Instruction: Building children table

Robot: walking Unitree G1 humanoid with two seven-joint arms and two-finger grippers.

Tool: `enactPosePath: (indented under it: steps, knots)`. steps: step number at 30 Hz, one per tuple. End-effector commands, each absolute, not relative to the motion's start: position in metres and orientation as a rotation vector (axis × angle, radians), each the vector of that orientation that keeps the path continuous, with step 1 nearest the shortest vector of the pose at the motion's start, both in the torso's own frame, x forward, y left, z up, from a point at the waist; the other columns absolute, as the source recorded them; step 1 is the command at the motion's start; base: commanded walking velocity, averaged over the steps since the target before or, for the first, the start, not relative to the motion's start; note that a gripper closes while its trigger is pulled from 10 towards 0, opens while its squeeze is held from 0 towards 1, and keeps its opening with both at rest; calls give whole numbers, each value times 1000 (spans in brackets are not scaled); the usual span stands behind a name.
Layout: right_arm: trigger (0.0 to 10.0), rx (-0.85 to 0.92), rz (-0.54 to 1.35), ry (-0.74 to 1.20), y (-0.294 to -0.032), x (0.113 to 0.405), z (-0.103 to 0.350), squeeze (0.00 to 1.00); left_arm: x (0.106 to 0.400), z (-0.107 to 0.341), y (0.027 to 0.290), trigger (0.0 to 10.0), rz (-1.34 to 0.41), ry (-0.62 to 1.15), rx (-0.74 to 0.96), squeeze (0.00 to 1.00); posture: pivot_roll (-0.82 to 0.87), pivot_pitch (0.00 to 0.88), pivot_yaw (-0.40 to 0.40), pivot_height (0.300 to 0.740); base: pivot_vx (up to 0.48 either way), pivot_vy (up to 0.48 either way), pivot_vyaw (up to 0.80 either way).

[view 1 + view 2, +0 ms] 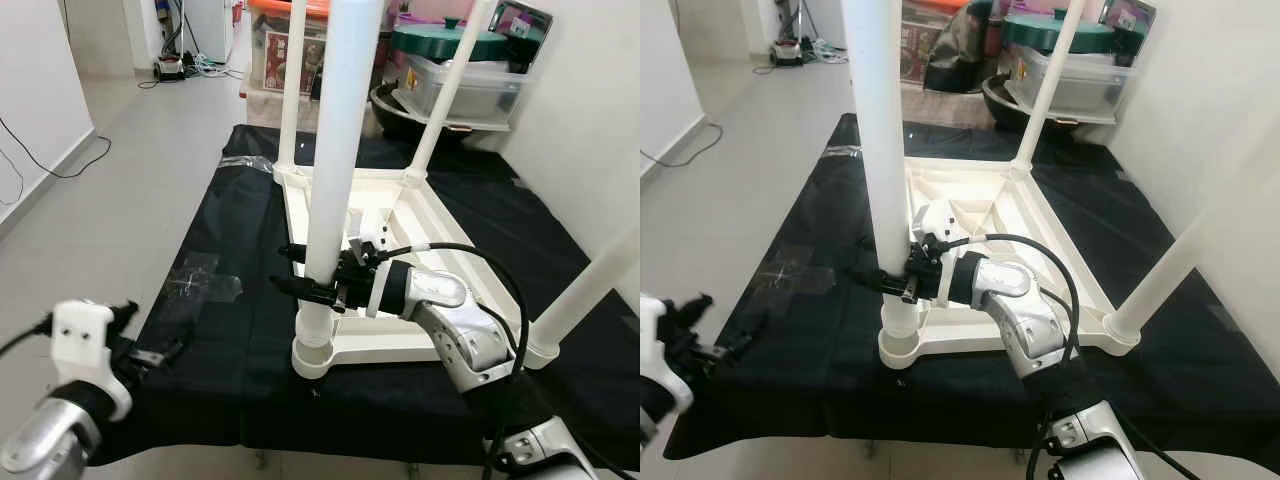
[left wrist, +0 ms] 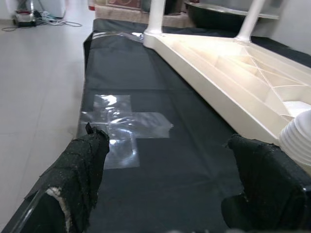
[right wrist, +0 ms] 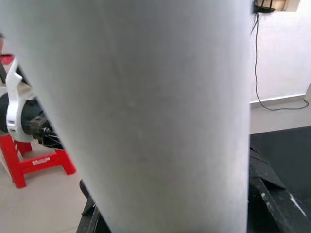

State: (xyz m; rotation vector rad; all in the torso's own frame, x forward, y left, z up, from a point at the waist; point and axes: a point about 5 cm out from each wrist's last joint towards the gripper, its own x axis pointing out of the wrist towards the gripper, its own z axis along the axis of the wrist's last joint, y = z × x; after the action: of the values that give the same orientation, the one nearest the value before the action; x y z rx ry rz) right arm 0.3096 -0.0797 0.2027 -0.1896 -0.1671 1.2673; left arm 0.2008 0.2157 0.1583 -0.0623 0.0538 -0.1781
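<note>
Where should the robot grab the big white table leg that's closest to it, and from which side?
Low on the near leg, just above its socket, coming from the robot's right. The leg is a smooth upright tube, so jaws can close across it level. The right gripper is clamped there; a low hold probably steadies it best.

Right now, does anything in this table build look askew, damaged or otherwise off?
Nothing stands out. The white tabletop lies upside down on the black cloth, three of its legs standing upright in the corner sockets. The right gripper clamps the near leg low down.
</note>
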Motion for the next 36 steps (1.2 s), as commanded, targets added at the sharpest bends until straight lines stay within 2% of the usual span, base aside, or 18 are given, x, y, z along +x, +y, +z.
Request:
enactPosePath:
  steps: [1, 8, 22, 24, 31, 34, 35, 36]
  knots:
    - [0, -203, 1280, -103, -84, 308, 188, 0, 199, 156, 207, 10000, -193, 55, -61, 0, 156, 0, -128, 740, 0, 0, 0]
    - [0, -222, 1390, -92, -89, 299, 189, 0, 201, 153, 200, 10000, -186, 40, -87, 0, 150, 0, -136, 740, 0, 0, 0]
    - [0, -206, 1461, -99, -75, 289, 180, 0, 202, 152, 199, 10000, -157, 27, -111, 0, 163, 0, -152, 740, 0, 0, 0]
    - [0, -158, 1479, -55, -70, 292, 173, 0, 202, 153, 200, 10000, -141, 20, -139, 0, 173, 0, -162, 740, 0, 0, 0]
    - [0, -50, 1402, -7, -69, 304, 167, 0, 199, 155, 203, 10000, -107, 5, -176, 0, 184, 0, -173, 740, 0, 0, 0]
    - [0, -57, 1376, 2, -69, 301, 163, 0, 197, 155, 203, 10000, -99, 4, -181, 0, 184, 0, -173, 740, 0, 0, 0]
    - [0, -82, 1294, 26, -67, 304, 158, 0, 197, 156, 204, 10000, -96, 5, -180, 0, 182, 0, -171, 740, 0, 0, 0]
    - [0, -82, 1294, 26, -67, 304, 158, 0, 197, 156, 204, 10000, -96, 5, -180, 0, 182, 0, -171, 740, 0, 0, 0]
